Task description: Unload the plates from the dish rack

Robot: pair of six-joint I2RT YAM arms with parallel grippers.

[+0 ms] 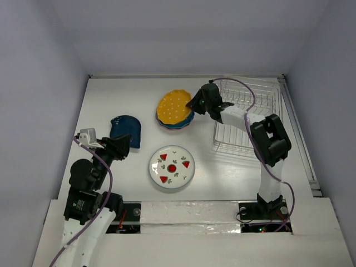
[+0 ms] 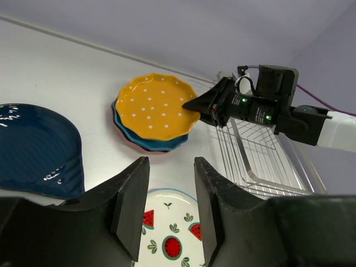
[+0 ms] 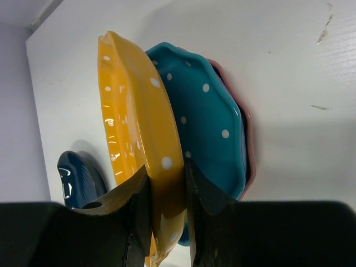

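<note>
Pinching the yellow plate by its rack-side rim, the right claw holds it over the teal plate on the desk, left of the rack; left claw spread, farther off.

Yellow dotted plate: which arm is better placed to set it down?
Right. The right gripper holds the yellow dotted plate by its rim over the teal plate; the left gripper is open, by the dark blue plate.

White table, pale lavender walls
</note>
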